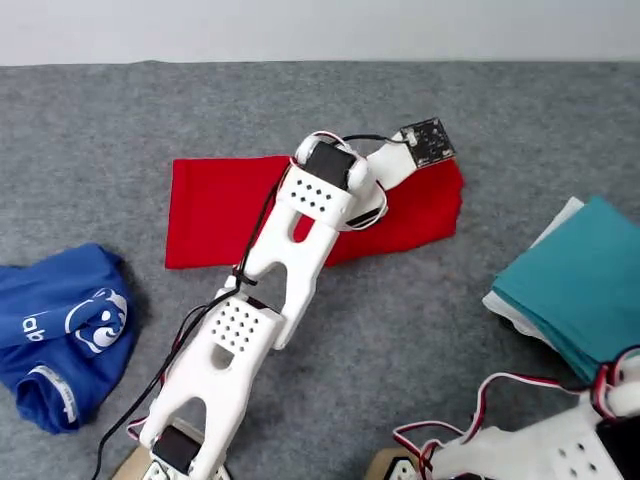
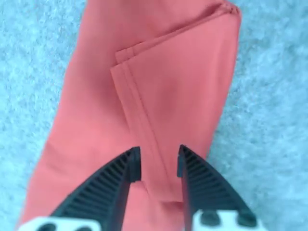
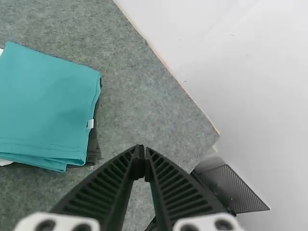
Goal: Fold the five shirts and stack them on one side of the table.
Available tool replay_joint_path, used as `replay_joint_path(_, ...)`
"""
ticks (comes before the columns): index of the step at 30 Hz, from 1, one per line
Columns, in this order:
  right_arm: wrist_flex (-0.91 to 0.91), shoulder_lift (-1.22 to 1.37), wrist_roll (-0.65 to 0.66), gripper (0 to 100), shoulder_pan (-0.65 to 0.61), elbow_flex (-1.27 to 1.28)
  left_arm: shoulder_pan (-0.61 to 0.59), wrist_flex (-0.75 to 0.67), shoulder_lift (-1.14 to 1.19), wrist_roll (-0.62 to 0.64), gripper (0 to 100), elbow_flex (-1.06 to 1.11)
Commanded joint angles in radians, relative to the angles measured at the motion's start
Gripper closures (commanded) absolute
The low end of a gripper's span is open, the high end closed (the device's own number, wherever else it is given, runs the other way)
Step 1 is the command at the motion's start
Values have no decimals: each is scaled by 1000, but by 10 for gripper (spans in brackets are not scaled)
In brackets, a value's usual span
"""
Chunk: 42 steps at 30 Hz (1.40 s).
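The red shirt (image 1: 215, 210) lies partly folded mid-table, toward the far edge of the grey table (image 1: 420, 330). The left gripper (image 2: 159, 161) hangs over its folded hem, jaws slightly spread, holding nothing. A crumpled blue shirt (image 1: 60, 330) sits well apart at one side. Opposite, a folded teal shirt (image 1: 585, 285) tops a pile at the table's edge. Near it, the right gripper (image 3: 144, 161) is pressed together, empty. Bare table separates the red shirt from the pile.

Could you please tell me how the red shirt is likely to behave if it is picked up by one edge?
The red shirt is thin cloth lying flat, so it will probably droop limply. Its folded layers beneath the open left claw may well fall open.
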Motion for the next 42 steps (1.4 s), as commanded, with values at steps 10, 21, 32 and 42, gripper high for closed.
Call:
replay_joint_path(10, 36, -7, 3, 988, 4, -2, -195, 32, -356, 224, 867, 88)
replay_joint_path(21, 35, 4, 2, 988, 2, 0, -566, 29, -626, 206, 841, 657)
replay_joint_path(32, 33, -7, 2, 988, 2, 121, -770, -87, -333, 157, 722, 616)
replay_joint_path(42, 33, -8, 2, 988, 8, 121, -730, 28, 21, 158, 723, 101)
